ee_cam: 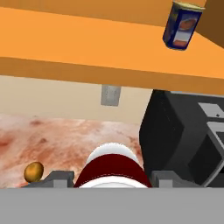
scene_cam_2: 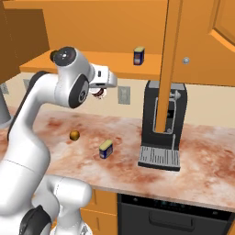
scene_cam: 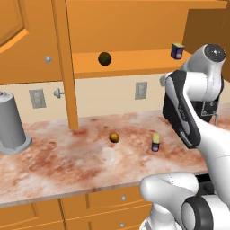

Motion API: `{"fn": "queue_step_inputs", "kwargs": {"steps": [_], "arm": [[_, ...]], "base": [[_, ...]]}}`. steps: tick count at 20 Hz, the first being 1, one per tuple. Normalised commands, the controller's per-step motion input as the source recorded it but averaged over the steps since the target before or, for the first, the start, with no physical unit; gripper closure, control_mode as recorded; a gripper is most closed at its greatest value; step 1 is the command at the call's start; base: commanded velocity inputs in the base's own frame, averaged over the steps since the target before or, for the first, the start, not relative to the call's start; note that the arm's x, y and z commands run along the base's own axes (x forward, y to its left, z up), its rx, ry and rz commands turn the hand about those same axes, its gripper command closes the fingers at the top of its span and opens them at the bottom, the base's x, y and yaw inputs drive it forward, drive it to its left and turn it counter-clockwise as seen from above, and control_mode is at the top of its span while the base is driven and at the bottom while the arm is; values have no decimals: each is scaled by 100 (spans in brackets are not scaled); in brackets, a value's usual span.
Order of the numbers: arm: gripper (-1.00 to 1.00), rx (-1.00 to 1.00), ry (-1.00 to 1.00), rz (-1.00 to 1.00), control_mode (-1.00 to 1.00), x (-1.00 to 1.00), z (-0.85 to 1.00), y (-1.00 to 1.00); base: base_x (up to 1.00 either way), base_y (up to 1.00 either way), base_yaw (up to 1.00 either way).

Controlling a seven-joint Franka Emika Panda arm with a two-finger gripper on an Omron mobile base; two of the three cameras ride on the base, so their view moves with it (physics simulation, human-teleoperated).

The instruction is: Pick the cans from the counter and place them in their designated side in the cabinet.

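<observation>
My gripper (ee_cam: 112, 180) is shut on the red-and-white can (ee_cam: 111, 165), which stands between the two fingertips. It hangs above the counter (scene_cam: 67, 161), below the front edge of the cabinet shelf (ee_cam: 87, 41). From the right base view, the gripper (scene_cam_2: 99, 93) holds this can (scene_cam_2: 97, 93) in front of the wall. One dark blue can (scene_cam: 177, 50) (scene_cam_2: 139, 55) (ee_cam: 181, 24) stands on the shelf's right part. A second dark blue can (scene_cam: 156, 143) (scene_cam_2: 106, 149) rests on the counter.
A brown ball (scene_cam: 114, 137) (scene_cam_2: 74, 135) (ee_cam: 33, 172) lies on the counter and a dark ball (scene_cam: 104, 58) on the shelf. A black coffee machine (scene_cam_2: 163, 133) (ee_cam: 183, 135) stands right of the gripper. An open cabinet door's edge (scene_cam: 67, 67) hangs down. A grey cylinder (scene_cam: 11, 123) stands far left.
</observation>
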Motion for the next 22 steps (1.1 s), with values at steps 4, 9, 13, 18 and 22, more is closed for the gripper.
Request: {"fn": "queue_step_inputs", "kwargs": {"steps": [4,9,13,18,22], "arm": [[100,-2,-11,0,-100,15,25,-14],[100,-1,-9,0,-100,20,26,-9],[100,-1,-7,0,-100,25,25,-4],[100,0,-4,0,-100,30,22,-3],[100,0,0,0,-100,34,15,-4]], "base": [[0,0,0],[0,0,0],[0,0,0],[0,0,0],[0,0,0]]}}
